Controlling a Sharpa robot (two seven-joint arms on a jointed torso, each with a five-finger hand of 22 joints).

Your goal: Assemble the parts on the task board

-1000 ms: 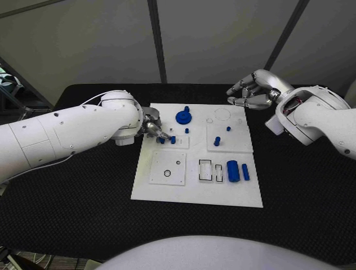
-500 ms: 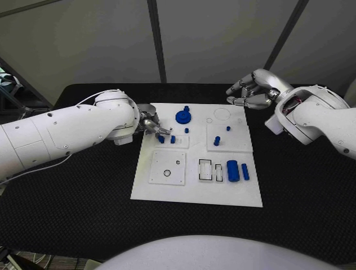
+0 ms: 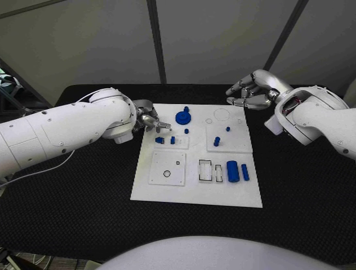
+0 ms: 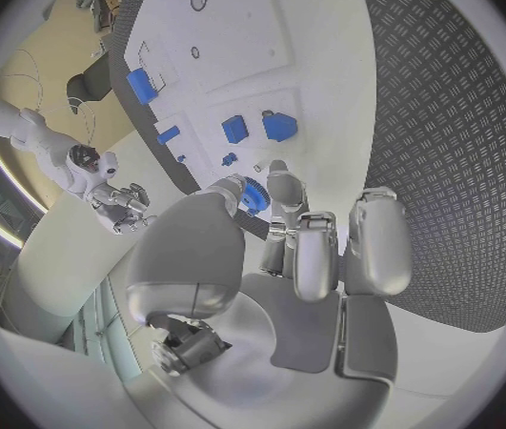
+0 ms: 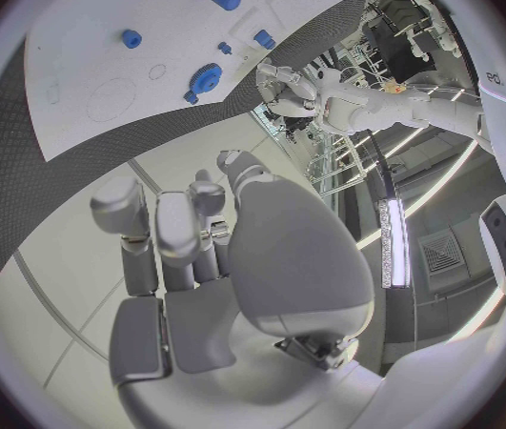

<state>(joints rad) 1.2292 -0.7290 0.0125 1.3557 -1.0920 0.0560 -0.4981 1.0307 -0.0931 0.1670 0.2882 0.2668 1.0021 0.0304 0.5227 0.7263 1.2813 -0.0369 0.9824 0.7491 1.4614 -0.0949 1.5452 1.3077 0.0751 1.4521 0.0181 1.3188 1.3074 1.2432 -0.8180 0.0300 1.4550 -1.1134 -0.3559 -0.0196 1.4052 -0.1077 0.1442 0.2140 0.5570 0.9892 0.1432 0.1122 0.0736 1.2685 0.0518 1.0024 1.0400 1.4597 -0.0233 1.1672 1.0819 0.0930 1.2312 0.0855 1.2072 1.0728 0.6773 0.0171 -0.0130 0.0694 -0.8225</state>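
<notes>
Left hand [image 3: 148,122] empty, fingers apart, hovering at board [image 3: 196,194] edge beside pegs [image 3: 159,140]; I risk toppling them; right hand [image 3: 251,90] curled, empty.

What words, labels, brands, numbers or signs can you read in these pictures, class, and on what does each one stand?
"ed": only these letters show, cut off at the picture's rim, on my own white body in the right wrist view; the rest cannot be read.
Task board: no text, only outlines and holes.
Blue parts: no markings to be seen.
Left hand and right hand: no lettering.

parts [image 3: 232,171] on task board [image 3: 194,194]
</notes>
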